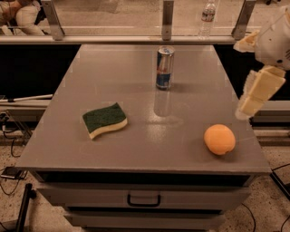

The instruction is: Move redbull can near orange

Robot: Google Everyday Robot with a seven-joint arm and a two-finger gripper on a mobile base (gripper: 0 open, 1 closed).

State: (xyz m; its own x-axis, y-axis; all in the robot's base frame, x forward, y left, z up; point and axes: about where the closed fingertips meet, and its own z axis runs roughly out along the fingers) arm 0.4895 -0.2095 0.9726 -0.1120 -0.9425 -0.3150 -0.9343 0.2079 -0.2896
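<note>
The redbull can stands upright at the back middle of the grey table. It is blue and silver with a silver top. The orange lies near the table's front right corner, well apart from the can. My gripper hangs at the right edge of the view, above the table's right side. It is up and to the right of the orange, to the right of the can, and touches neither. It holds nothing that I can see.
A green and yellow sponge lies on the left half of the table. A clear water bottle stands behind the glass rail at the back. A drawer with a handle is below the table's front edge.
</note>
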